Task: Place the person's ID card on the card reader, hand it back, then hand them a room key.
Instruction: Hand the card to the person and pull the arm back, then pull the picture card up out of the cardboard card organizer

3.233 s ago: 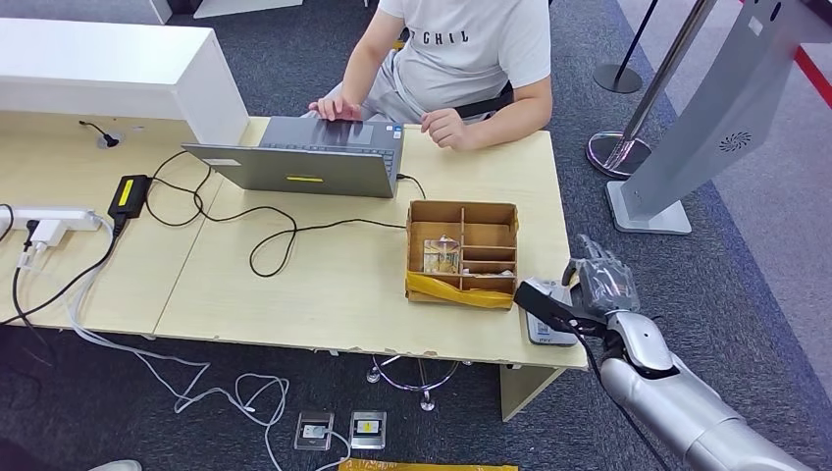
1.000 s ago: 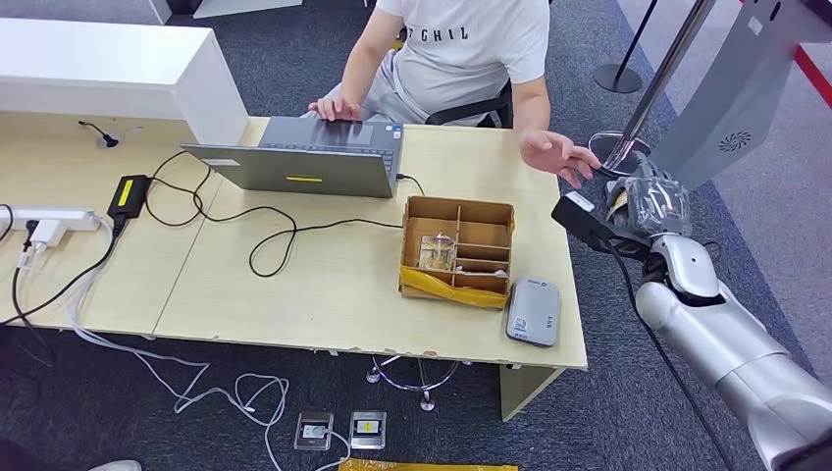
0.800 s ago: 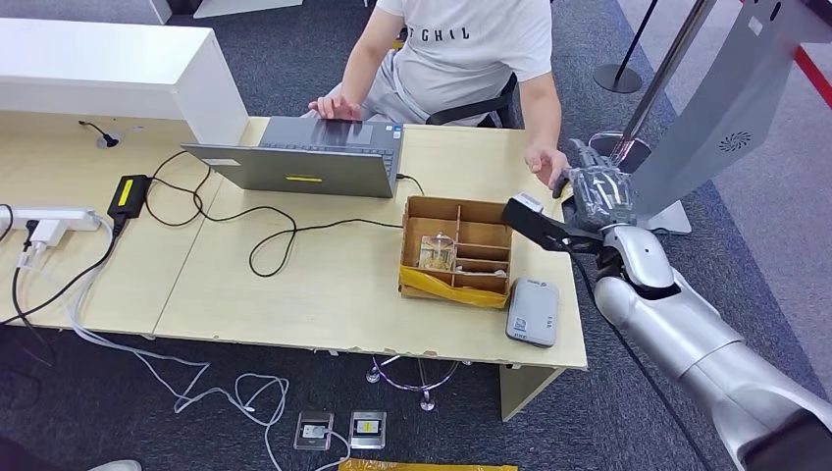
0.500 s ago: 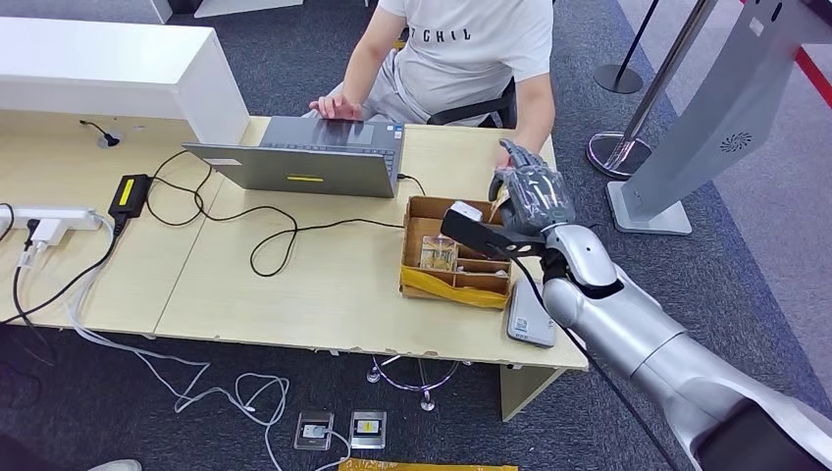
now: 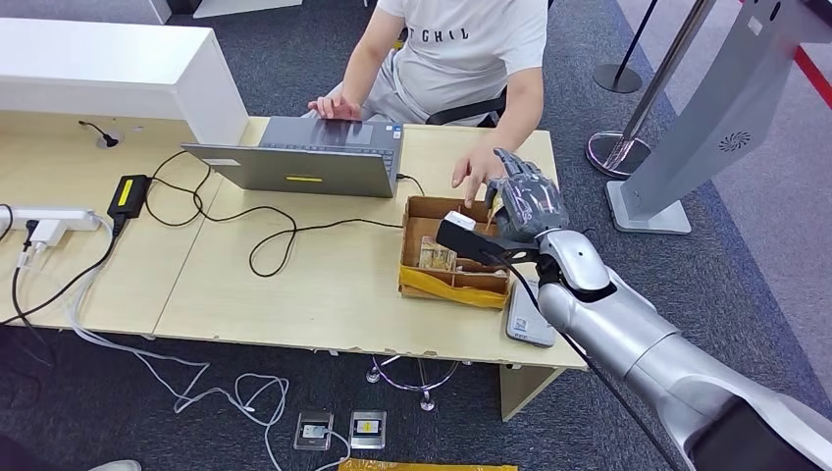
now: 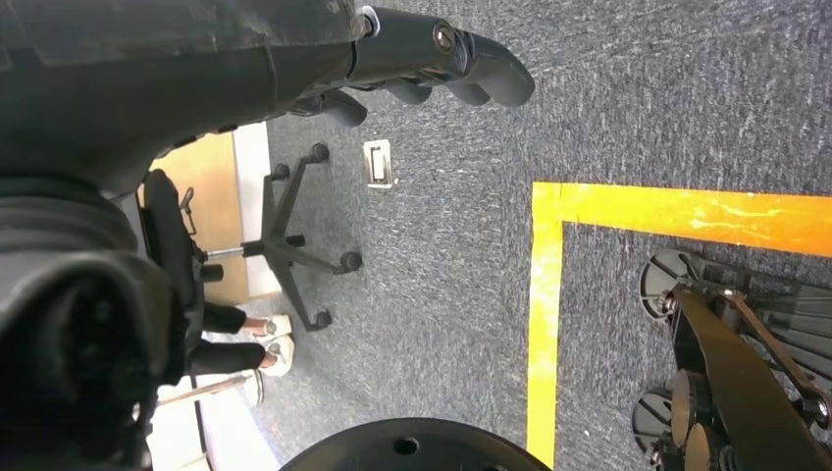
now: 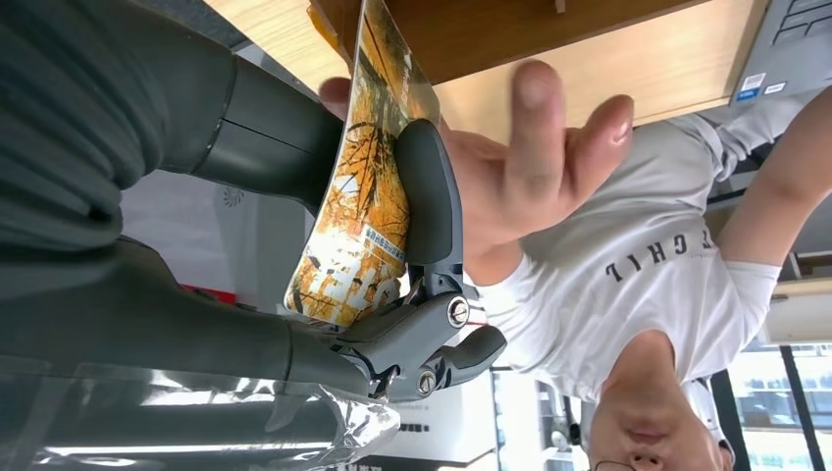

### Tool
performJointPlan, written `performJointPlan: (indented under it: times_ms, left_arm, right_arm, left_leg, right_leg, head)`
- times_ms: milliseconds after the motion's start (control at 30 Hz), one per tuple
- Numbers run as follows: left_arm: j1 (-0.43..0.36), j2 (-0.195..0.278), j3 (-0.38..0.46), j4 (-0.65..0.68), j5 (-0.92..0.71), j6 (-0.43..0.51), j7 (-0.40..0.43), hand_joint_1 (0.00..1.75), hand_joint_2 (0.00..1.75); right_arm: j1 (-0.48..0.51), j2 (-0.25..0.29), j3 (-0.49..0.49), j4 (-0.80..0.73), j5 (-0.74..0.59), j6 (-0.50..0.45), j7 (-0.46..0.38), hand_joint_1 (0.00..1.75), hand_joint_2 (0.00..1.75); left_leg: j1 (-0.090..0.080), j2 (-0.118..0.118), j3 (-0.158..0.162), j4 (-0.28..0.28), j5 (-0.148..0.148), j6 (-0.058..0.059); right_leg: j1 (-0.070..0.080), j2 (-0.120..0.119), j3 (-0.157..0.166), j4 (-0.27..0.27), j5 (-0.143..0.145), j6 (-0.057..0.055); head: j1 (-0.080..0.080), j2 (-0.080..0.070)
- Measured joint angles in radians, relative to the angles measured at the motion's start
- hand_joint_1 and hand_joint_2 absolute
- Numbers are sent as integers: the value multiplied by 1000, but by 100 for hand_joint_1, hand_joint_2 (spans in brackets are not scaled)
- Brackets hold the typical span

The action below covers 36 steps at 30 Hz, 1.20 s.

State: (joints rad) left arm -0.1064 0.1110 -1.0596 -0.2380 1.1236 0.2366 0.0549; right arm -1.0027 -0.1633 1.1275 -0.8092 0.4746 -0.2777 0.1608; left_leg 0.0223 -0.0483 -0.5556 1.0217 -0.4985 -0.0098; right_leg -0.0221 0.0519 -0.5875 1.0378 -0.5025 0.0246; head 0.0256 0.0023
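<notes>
While the right robot hand (image 5: 527,204) is pinching a picture-printed card (image 7: 358,186) above the divided box (image 5: 457,253), the person's hand (image 5: 478,169) is waiting just beyond it, card edge pointing toward them

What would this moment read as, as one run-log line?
right hand: holds room key card | person's hand: reaching | left hand: hanging, holds nothing
</notes>
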Motion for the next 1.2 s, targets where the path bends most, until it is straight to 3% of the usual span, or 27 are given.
performJointPlan:
  times_ms: [233,267,367,400,900,1033,1200]
  left_arm:
    - [0,0,-4,0,-3,0,0,0,0]
    - [0,0,-5,0,-3,1,0,0,0]
    - [0,0,-8,0,-4,3,4,0,0]
    - [0,0,-9,0,-4,4,5,0,0]
    - [0,-1,-18,0,3,7,10,0,0]
    - [0,-3,-18,0,17,9,14,0,0]
    - [2,-8,-24,0,25,7,21,0,0]
  right_arm:
    - [-4,0,8,19,1,-1,4,175,175]
    - [-5,0,8,22,2,-2,5,141,175]
    - [-5,0,11,28,11,-6,10,11,175]
    - [-5,0,13,30,15,-9,13,1,175]
    - [-5,1,23,39,56,-33,35,0,175]
    - [-5,-20,23,-14,55,-20,85,0,175]
    - [-4,-87,20,-153,58,10,193,0,175]
  left_leg:
    - [0,0,0,0,0,0]
    - [0,0,0,0,0,0]
    - [0,0,0,0,0,0]
    - [0,0,0,0,0,0]
    - [0,0,0,0,0,0]
    - [0,0,0,0,0,0]
    - [0,0,1,0,0,0]
  right_leg:
    - [0,0,0,0,0,0]
    - [0,0,0,0,0,0]
    - [0,0,0,0,0,0]
    - [0,0,0,0,0,0]
    - [0,0,0,0,0,0]
    - [0,0,0,0,0,0]
    - [0,0,0,0,0,0]
  head:
    - [0,0]
    - [0,0]
    - [0,0]
    - [0,0]
    - [0,0]
    - [0,0]
    - [0,0]
